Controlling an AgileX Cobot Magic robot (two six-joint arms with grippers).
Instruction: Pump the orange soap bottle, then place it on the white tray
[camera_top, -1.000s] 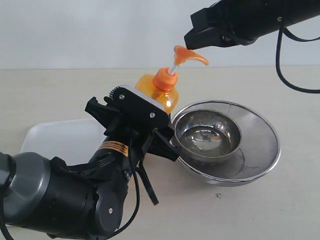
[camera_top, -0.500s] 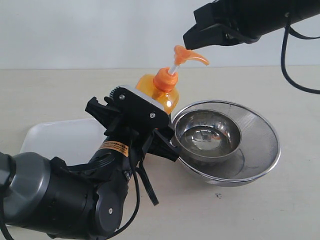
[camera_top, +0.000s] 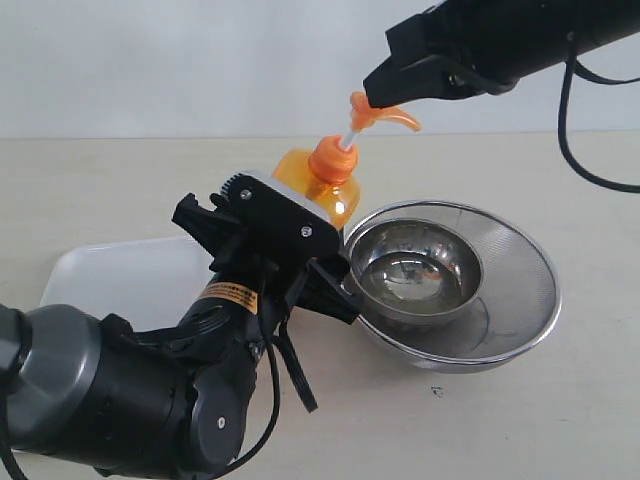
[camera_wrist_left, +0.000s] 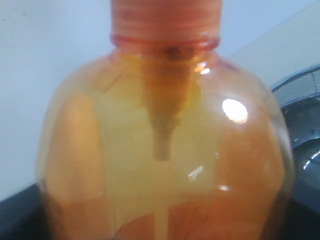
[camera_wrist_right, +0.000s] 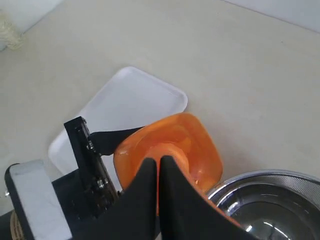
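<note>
**Two claws, one orange soap bottle (camera_top: 318, 190), held above the tabletop (camera_top: 150, 180) between tray and bowls**

The left claw (camera_top: 275, 245) is clamped on the bottle's lower body, the base hidden behind it; the bottle's long axis tilts, pump end up and leaning toward the bowls, spout pointing right in the exterior view; the right claw (camera_top: 388, 88), fingers pressed together, meets the top of the pump head (camera_top: 385, 112); one white tray (camera_top: 110, 275) lies flat behind the left arm (camera_top: 120, 400), its near side covered by that arm, its far rim and left corner showing; two steel bowls sit right of the bottle, a small bowl (camera_top: 415, 265) nested inside a wide mesh bowl (camera_top: 515, 290), whose rim comes close to the left claw; bare tabletop runs beyond the tray and in front of the bowls.
</note>
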